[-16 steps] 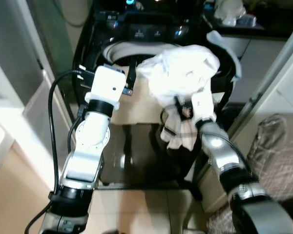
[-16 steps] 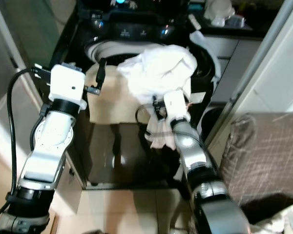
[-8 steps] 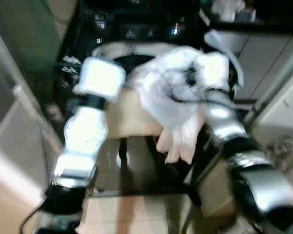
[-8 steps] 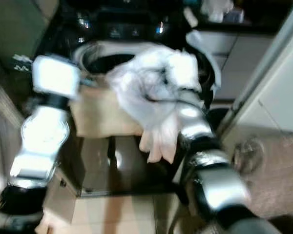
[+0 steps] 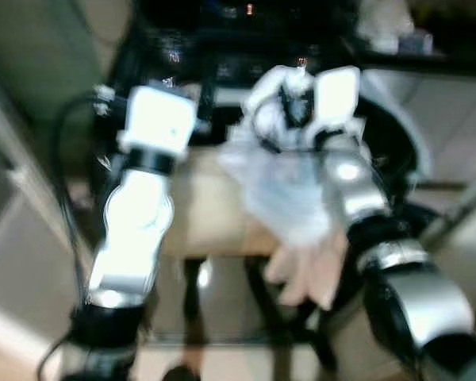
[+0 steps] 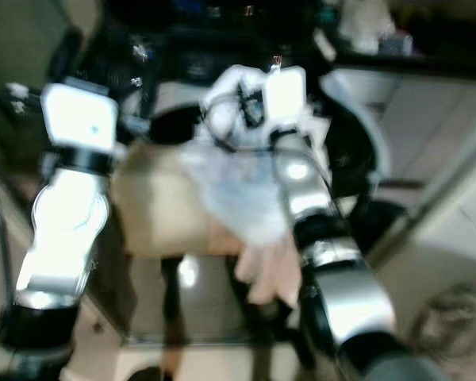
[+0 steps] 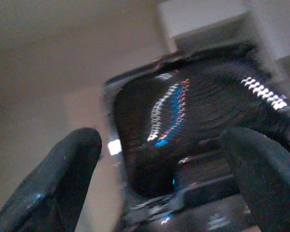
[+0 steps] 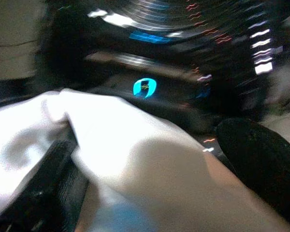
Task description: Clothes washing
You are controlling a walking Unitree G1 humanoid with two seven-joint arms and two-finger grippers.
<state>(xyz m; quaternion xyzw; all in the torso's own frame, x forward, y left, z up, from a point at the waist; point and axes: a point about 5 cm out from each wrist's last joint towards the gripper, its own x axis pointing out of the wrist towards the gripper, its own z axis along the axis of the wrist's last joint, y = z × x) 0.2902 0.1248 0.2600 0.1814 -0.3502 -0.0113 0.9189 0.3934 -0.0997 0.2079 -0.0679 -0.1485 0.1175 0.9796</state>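
A black top-loading washing machine (image 5: 401, 147) stands before me, its lit control panel (image 8: 145, 87) at the back. My right gripper (image 5: 289, 107) is raised over the tub's opening, shut on a bundle of white clothes (image 5: 293, 190). The bundle hangs down over the machine's front, with a pale pink piece (image 5: 309, 270) at its lower end. In the right wrist view the white cloth (image 8: 135, 169) lies between the black fingers (image 8: 261, 159). My left gripper (image 7: 159, 179) is open near the tub's left rim, nothing between its fingers (image 7: 53, 183). All views are blurred.
A beige sheet (image 5: 210, 214) lies across the machine's front, under the bundle. A counter with white items (image 5: 389, 28) is at the back right. A pale wall (image 5: 24, 159) closes in on the left, and the dark glossy machine front (image 5: 222, 294) is below.
My right gripper has risen and moved forward with the white bundle, from the machine's front edge to above the tub. The left arm has shifted slightly. The camera has moved and the pictures are blurred.
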